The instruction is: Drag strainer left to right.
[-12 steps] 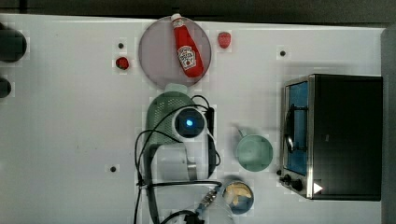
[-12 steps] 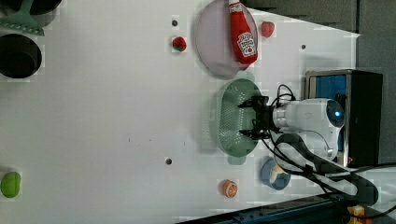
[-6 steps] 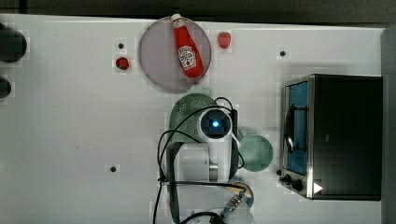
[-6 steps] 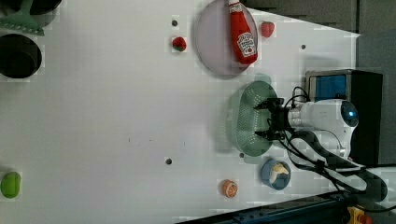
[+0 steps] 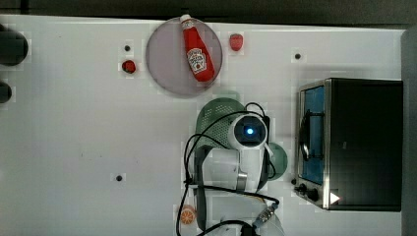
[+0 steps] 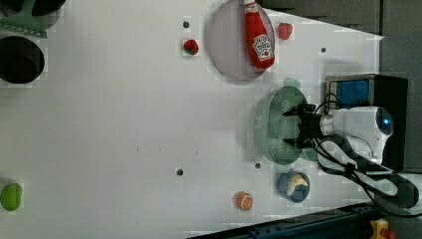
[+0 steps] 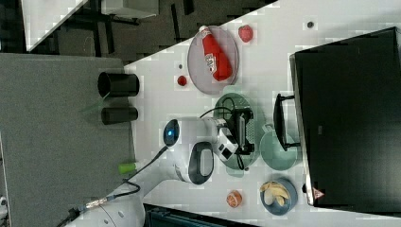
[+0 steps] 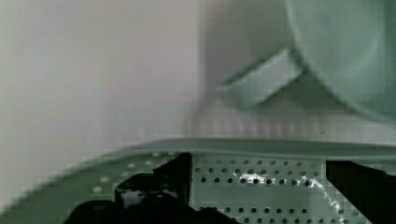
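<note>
The gripper (image 6: pixel 293 127) reaches down into the strainer (image 6: pixel 272 124), jaws spread wide inside the perforated basin and clamped on nothing. This placement appears chosen to push against the inner wall and drag, not lift. The strainer rests flat on the table (image 5: pixel 74 147), nearer the oven (image 5: pixel 351 142) end, between the plate (image 5: pixel 167 69) with the ketchup bottle (image 5: pixel 196 49) and the mug (image 7: pixel 279 150), just beside the latter.

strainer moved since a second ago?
Yes. In the top view the strainer has slid toward the top view's right, closer to the toaster oven.
</note>
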